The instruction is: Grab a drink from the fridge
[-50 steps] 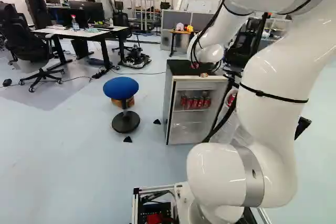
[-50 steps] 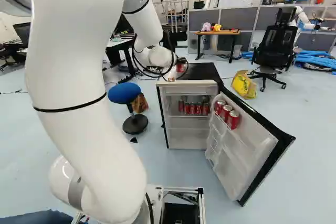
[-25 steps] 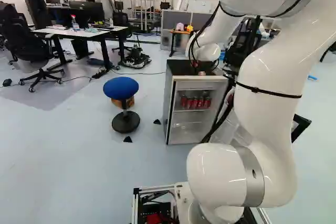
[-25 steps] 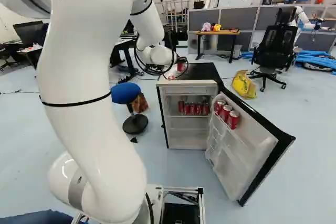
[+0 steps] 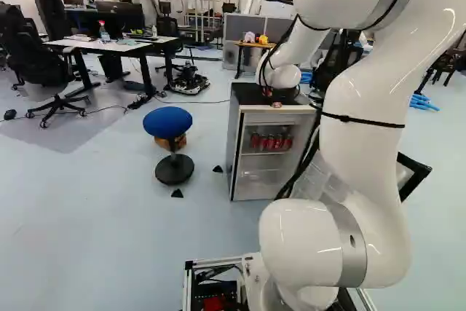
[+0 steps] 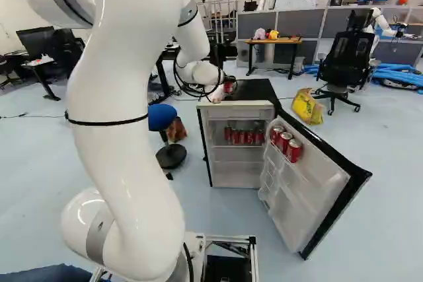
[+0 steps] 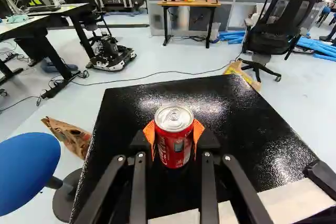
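In the right base view my gripper (image 6: 217, 94) is at the fridge top, partly hidden by cables and the wrist. The wrist view shows the gripper (image 7: 175, 139) shut on a red can (image 7: 175, 148), its orange pads at opposite sides. The can is upright over the fridge's black top (image 7: 231, 114); whether it touches that surface I cannot tell. The white fridge (image 6: 239, 111) stands with its door (image 6: 310, 193) swung wide. Several red cans (image 6: 242, 137) line the inner shelf, and three more cans (image 6: 285, 143) sit in the door rack.
A blue stool (image 5: 168, 122) stands beside the fridge, with a brown paper bag (image 7: 70, 137) near it. Beyond are a yellow bag (image 6: 307, 106), a black chair (image 6: 347, 61) and a small wooden table (image 6: 273, 41). Another robot (image 6: 386, 28) is at the far right.
My arm's upper links have swung leftward in the left base view and rightward in the right one. The held can has shifted slightly with the gripper over the fridge top. The base stayed put.
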